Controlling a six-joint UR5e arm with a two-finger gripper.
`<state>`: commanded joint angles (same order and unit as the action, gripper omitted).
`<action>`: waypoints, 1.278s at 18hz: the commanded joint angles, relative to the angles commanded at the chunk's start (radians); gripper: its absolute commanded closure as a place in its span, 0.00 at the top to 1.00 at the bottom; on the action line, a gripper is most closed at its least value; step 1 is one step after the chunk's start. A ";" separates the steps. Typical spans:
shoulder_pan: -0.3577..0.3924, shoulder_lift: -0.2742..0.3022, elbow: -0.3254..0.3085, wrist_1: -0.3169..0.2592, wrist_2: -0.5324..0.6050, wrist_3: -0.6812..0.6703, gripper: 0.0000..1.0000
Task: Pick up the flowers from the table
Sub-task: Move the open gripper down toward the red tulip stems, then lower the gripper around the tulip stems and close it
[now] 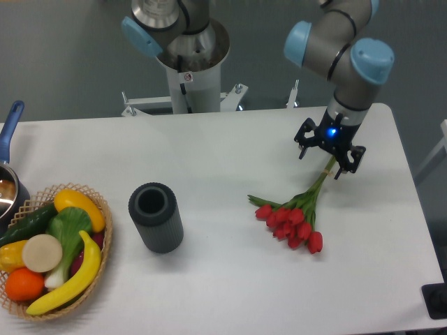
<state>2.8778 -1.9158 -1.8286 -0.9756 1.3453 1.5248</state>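
The flowers [291, 220], a bunch of red tulip buds with green stems tied together, lie on the white table [223, 146] at the right of centre. The buds point toward the front and the stems run up and to the right. My gripper [325, 162] hangs at the far end of the stems, pointing down, with a blue light on its wrist. Its jaws stand apart on either side of the stem ends, and nothing is gripped between them. The flowers rest flat on the table.
A dark grey ribbed cylinder [155, 217] stands left of centre. A woven basket [106, 246] of fruit and vegetables sits at the front left. A pot with a blue handle [10, 132] is at the left edge. The arm's pedestal [190, 70] stands behind the table.
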 joint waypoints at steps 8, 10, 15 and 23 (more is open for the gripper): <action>-0.012 -0.061 0.015 0.037 0.002 0.002 1.00; -0.014 -0.071 0.015 0.037 0.003 0.002 1.00; -0.034 -0.091 0.022 0.046 0.003 0.000 1.00; -0.040 -0.115 0.028 0.052 0.003 -0.002 1.00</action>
<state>2.8379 -2.0309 -1.8009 -0.9235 1.3484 1.5232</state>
